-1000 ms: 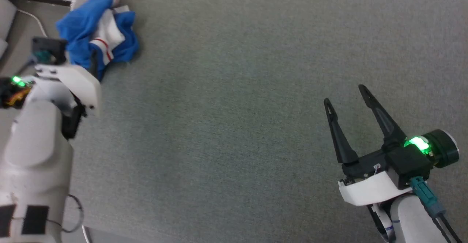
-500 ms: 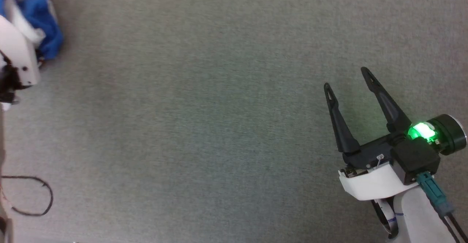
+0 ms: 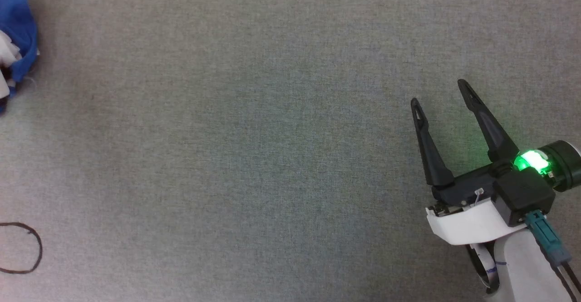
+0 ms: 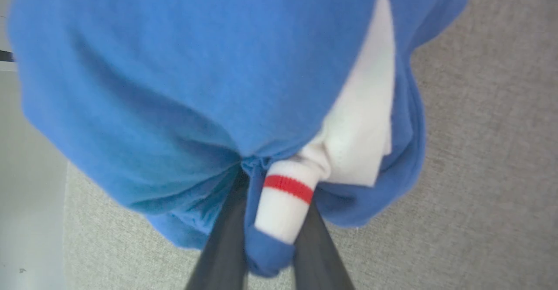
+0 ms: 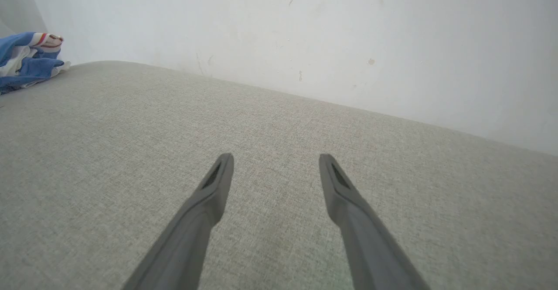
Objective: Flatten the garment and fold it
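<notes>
- Barely begun, by my reading: the garment [image 3: 17, 29] is a bunched heap, not flattened, and no fold is made. Spreading, smoothing and every fold are left.
- Garment sits on the surface [image 3: 272, 156], cut off by the far left edge of the head view. Part of it looks raised off the surface in the left wrist view, though how high I cannot tell.
- Left gripper [image 4: 274, 194]: jaws drawn almost together and clamped on the garment, with a wad of blue cloth and a white cuff [image 4: 283, 213] pinched between the two dark fingers.
- Right gripper [image 3: 439, 93]: well apart from the garment, off to its right. Jaws are spread wide with nothing between them, above bare surface. The fingers are clear of the surface.
- Garment material: soft royal-blue knit, matte, and it drapes in rounded, heavy folds. White panels show among the blue.
- Cuff: ribbed white knit with one red stripe [image 4: 287, 187], rolled into a stubby tube where the fingers squeeze it.
- Surface: grey woven cloth with a fine grain, flat and unwrinkled. Likely enough friction to drag the garment rather than let it slide.
- Wall [image 5: 305, 28]: pale, scuffed plaster rising behind the garment and the surface.
- Cable loop [image 3: 38, 247]: thin black line sticking out from the left arm, on the robot's side of the garment and well apart from it.
- Fingers of both grippers: long, dark, tapered, smooth plastic by the look.
</notes>
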